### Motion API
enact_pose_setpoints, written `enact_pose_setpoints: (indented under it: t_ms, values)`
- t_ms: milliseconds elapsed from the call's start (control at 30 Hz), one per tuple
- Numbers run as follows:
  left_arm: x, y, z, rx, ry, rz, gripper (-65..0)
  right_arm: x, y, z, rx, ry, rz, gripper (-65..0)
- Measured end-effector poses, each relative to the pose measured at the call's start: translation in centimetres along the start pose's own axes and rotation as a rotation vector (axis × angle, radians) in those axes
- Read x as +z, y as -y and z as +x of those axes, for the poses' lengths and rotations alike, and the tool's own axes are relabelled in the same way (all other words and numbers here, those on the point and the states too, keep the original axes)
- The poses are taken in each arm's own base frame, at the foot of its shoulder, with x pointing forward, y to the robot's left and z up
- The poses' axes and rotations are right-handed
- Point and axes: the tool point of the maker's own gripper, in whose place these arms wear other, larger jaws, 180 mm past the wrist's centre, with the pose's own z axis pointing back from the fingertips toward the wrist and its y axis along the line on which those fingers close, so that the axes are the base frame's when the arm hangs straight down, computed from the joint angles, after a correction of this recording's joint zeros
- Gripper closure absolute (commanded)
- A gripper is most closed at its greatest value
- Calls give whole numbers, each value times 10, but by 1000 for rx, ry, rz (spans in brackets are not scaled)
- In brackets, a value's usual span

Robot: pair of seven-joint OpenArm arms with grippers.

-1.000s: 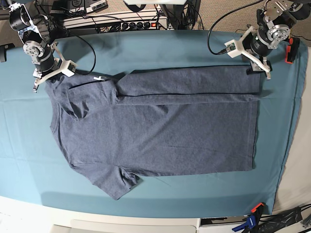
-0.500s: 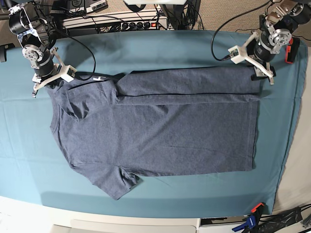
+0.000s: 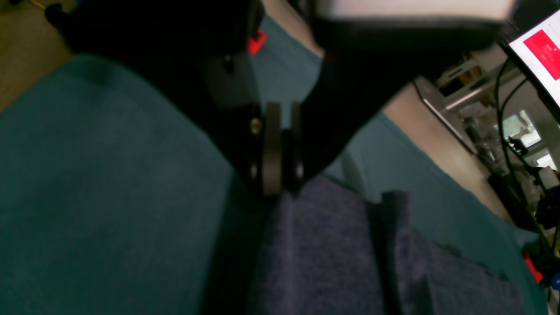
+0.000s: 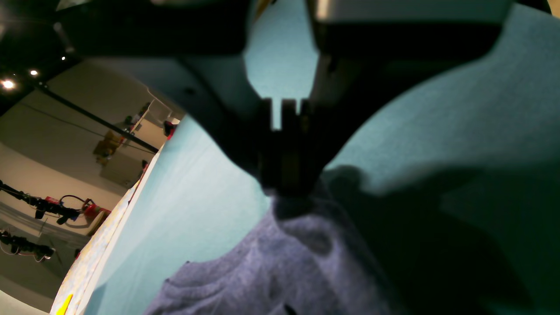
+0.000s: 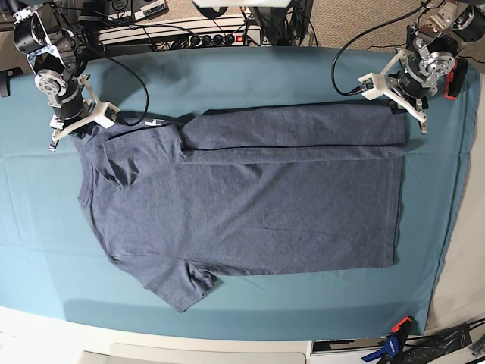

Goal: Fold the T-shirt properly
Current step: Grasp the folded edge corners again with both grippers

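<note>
The dark blue-grey T-shirt (image 5: 250,205) lies flat on the teal table cloth (image 5: 250,76), collar to the left and hem to the right, with its far edge folded over. My left gripper (image 5: 417,120) is at the far hem corner. In the left wrist view it (image 3: 276,186) is shut, with the shirt edge (image 3: 315,245) at its tips. My right gripper (image 5: 55,136) is at the far shoulder. In the right wrist view it (image 4: 284,186) is shut on bunched shirt fabric (image 4: 288,253). A white letter (image 5: 156,121) shows by the collar.
A power strip and cables (image 5: 182,34) lie behind the table. A red object (image 5: 453,80) sits by the left arm. A blue-orange clamp (image 5: 394,345) is at the front right corner. The cloth's right edge (image 5: 452,197) drops off to a pale floor.
My left gripper has moved a little to the right and toward the front. My right gripper has moved the far shoulder slightly toward the front.
</note>
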Motion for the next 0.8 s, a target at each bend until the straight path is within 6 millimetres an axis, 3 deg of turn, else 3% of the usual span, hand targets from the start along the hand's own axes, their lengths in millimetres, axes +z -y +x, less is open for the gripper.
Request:
enact_pose_setpoints:
  t_ms: [300, 600, 800]
  values:
    - [3, -1, 0, 21, -19, -4, 0, 1, -1, -6, 5, -26, 3, 0]
    - [10, -5, 9, 41, -6, -1, 0, 8, -21, -22, 58, -61, 59, 0]
    - [17, 11, -3, 13, -23, -39, 0, 12, -35, -24, 76, -66, 89, 0]
